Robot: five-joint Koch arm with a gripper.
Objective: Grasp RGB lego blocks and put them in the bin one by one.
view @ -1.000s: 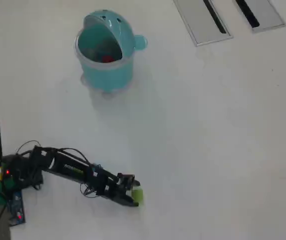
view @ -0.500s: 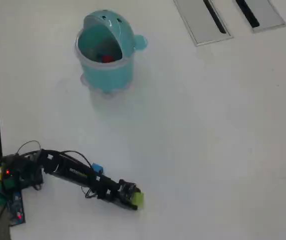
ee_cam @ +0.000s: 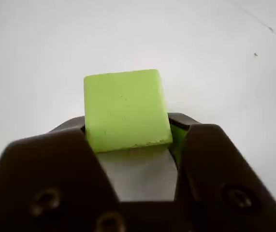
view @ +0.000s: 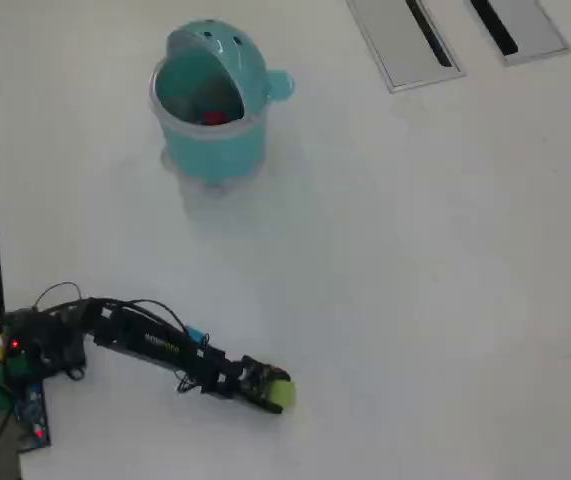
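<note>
- Yellow-green plastic cube [ee_cam: 125, 111]: you see it pinched between both jaws of the black pincer [ee_cam: 130, 137].
- Round light-teal plastic bin [view: 210, 150]: stands well apart on the white worktop [view: 415, 250].

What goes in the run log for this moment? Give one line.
gripper: shut on yellow-green block | bin: lid open, red inside | table: blue block partly hidden by arm

Wrist view: lower part of green block [ee_cam: 126, 110] hidden between the fingers [ee_cam: 55, 169]; finger bases cut off by the bottom edge.

Overhead view: fingers too small to resolve at lower centre. Bin [view: 210, 140] interior mostly shadowed; a red patch [view: 215, 117] inside, possibly a block. Grey panels [view: 405, 40] cut off by the top edge.
</note>
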